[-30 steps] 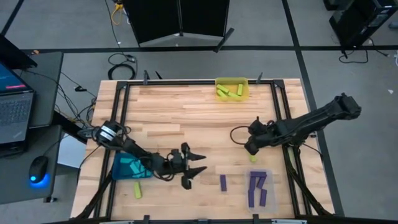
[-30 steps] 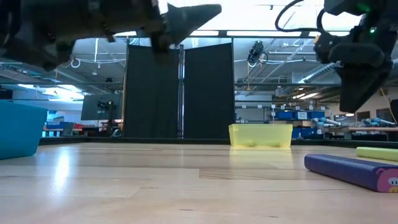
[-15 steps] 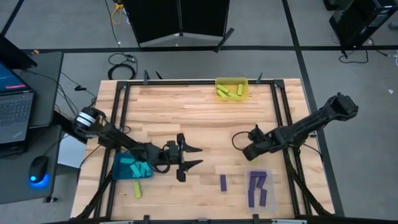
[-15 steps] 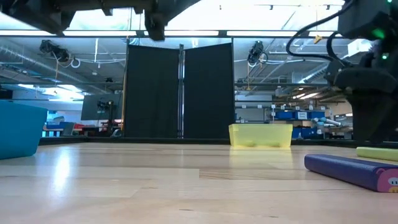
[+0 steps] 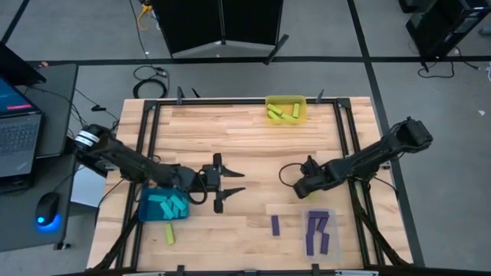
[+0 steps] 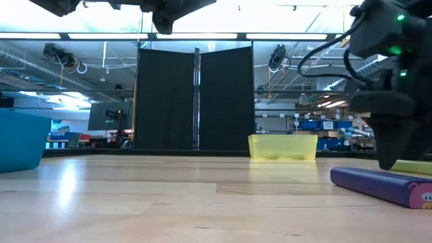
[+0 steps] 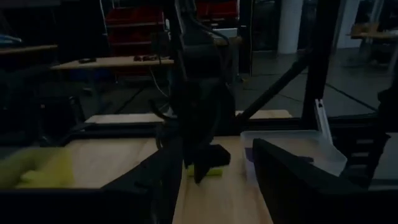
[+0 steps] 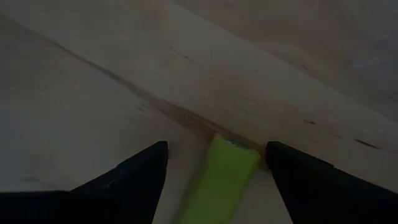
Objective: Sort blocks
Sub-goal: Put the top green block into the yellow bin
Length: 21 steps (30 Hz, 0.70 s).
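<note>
On bench [image 5: 253, 153]: bins part-filled; purple block [image 5: 275, 225] and green block [image 5: 169, 234] loose. Right tool [image 8: 214, 163] spread astride green block [image 8: 219, 181]; left tool [image 5: 230, 183] spread, empty.

We see wooden table [image 5: 245, 134] | on it: yellow bin [image 5: 285, 108], teal bin [image 5: 161, 205], clear bin [image 5: 318, 231], loose purple block [image 5: 275, 225], loose yellow-green block [image 5: 169, 234]
</note>
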Each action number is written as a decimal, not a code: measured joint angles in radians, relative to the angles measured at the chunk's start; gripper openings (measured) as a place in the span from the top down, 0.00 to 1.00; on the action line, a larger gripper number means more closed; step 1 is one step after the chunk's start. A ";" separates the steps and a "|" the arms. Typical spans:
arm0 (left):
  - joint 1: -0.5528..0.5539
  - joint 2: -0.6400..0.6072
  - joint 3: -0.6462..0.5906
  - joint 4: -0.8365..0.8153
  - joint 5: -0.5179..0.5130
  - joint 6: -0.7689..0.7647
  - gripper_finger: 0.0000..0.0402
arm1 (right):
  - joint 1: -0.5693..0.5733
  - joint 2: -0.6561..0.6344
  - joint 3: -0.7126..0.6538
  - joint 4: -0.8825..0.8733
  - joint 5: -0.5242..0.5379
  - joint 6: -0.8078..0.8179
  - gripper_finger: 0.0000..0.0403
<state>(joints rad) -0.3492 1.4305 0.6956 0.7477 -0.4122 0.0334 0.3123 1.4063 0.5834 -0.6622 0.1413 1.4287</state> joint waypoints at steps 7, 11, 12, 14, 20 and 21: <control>0.037 -0.101 -0.033 -0.093 0.007 0.037 0.50 | -0.008 0.075 0.074 -0.052 -0.020 0.004 0.40; 0.049 -0.182 -0.101 -0.092 0.012 0.041 0.50 | -0.021 0.089 0.078 -0.044 -0.051 0.016 0.56; 0.054 -0.202 -0.117 -0.085 0.015 0.041 0.50 | -0.022 0.089 0.078 -0.039 -0.055 0.019 0.60; 0.056 -0.250 -0.154 -0.086 0.015 0.042 0.50 | -0.023 0.089 0.078 -0.030 -0.057 0.028 0.68; 0.084 -0.353 -0.224 -0.061 0.008 0.046 0.50 | -0.039 0.086 0.075 -0.017 -0.034 0.031 0.71; 0.092 -0.364 -0.228 -0.060 0.008 0.046 0.50 | -0.042 0.086 0.075 -0.016 -0.027 0.028 0.71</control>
<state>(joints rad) -0.2569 1.0666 0.4671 0.6880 -0.4042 0.0792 0.2699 1.4920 0.6582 -0.6778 0.1140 1.4567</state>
